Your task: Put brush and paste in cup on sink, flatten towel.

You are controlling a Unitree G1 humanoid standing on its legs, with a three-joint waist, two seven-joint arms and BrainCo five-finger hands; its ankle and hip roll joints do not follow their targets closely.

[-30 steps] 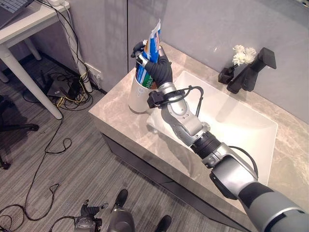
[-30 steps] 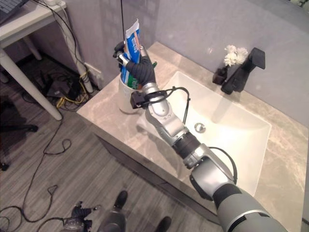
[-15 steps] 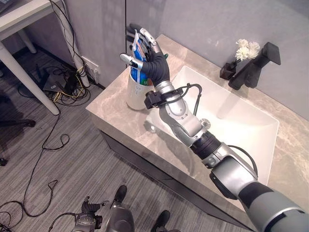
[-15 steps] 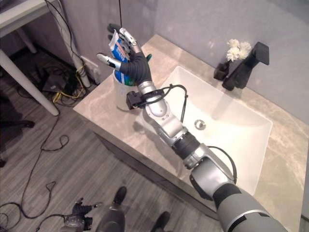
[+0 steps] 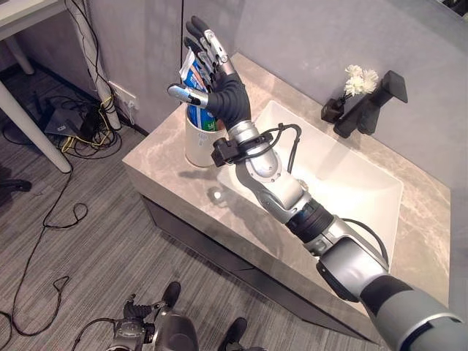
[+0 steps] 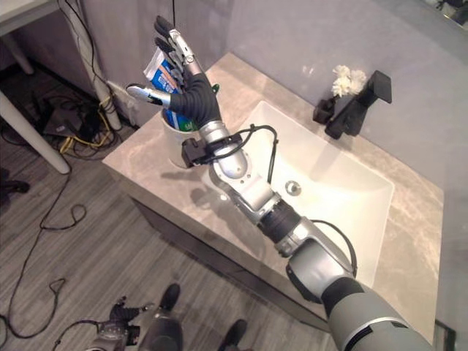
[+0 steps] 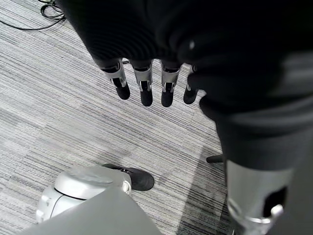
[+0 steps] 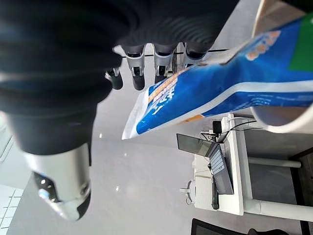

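Right hand (image 5: 219,91) spread wide, holding nothing, just above cup (image 5: 197,142) on the counter (image 5: 175,186) beside sink (image 5: 344,183). Paste (image 5: 196,80) stands in cup. Left hand (image 7: 146,78) hangs relaxed, empty. Our worry: withdrawing fingers could snag the paste and tip the cup.

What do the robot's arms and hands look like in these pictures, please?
The right arm is silver-grey with a black ribbed ring at mid-forearm and a thin black cable looping beside a small black box at the wrist. The right hand wears a dark ribbed cover; its fingers are silver with dark tips. The left hand has the same dark cover and silver, dark-tipped fingers.
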